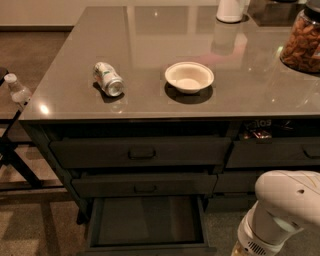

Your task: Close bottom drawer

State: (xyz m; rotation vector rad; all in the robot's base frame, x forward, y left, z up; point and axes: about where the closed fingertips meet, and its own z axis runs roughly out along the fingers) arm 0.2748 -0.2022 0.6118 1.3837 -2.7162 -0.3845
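Observation:
The bottom drawer (147, 220) is the lowest of three wide dark drawers under the grey counter. It stands pulled out, its flat dark inside showing, its front panel at the picture's lower edge. The two wide drawers above it (142, 152) are shut. My white arm (280, 210) reaches down at the lower right, to the right of the open drawer. The gripper itself lies below the picture's edge and is not in view.
On the counter (150, 45) lie a tipped can (108, 79) and a white bowl (189, 76). A jar of nuts (301, 40) and a white container (231, 10) stand at the back right. Another drawer stack (272, 152) is on the right. A bottle (16, 89) sits at the left.

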